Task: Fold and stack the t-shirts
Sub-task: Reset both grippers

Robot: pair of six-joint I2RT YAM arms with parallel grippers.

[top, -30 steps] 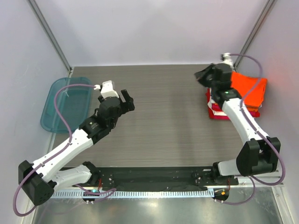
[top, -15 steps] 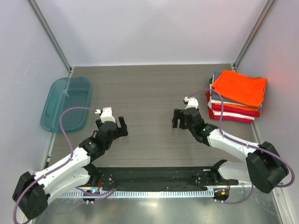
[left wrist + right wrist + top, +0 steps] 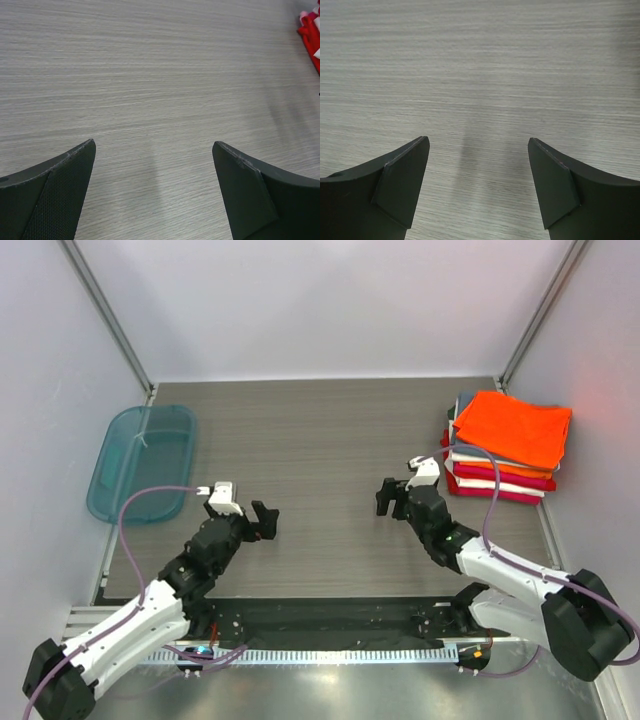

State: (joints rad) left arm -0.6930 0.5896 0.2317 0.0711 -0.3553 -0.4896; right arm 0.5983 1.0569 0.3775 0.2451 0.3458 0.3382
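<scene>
T-shirts [image 3: 505, 455]: every one I can see is folded and piled in a single stack at the far right of the table [image 3: 330, 430]. A bright orange shirt [image 3: 512, 427] is on top, with white, crimson and blue-grey edges showing under it.
Right claw: my right gripper [image 3: 388, 498] is spread wide with nothing between its jaws. Its wrist view shows only bare wood grain below.
Left claw: my left gripper [image 3: 264, 521] is also spread wide and holds nothing, low over the near-left part of the table.
Right claw to stack: the stack is near, to the right and a little farther back. It sits on the wrist side of the claw, because the jaws point left, away from it.
Left claw to stack: well apart, across the table. Only a crimson corner shows at the upper right edge of that wrist view.
Nearer arm: the right one, clearly.
Stack long axis: as I judge it, roughly left to right and slightly skewed, with a short side facing the right claw.
Farther out: a teal tub [image 3: 140, 462] sits at the far left edge, near the left claw but well apart from the right one. I cannot tell whether anything lies in it.
Step, my reading: the pile looks finished. For any further touch, the right arm would have to turn rightward to face it.
</scene>
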